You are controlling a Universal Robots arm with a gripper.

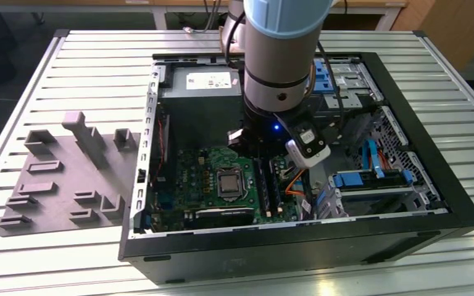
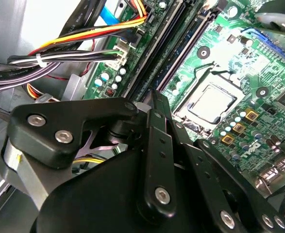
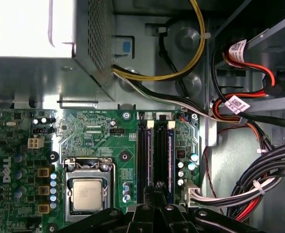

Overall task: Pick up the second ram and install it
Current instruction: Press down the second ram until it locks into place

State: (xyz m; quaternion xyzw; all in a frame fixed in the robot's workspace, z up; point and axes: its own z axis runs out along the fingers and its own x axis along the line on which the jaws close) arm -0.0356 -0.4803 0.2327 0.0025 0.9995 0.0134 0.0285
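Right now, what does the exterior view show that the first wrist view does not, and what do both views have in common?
Exterior view alone: the grey plastic tray on the slatted table, at the exterior view's left of the open computer case, and the arm reaching down into the case.

First wrist view alone: the yellow cable curving from the perforated metal box.

Both: the green motherboard, its processor and the memory slots.
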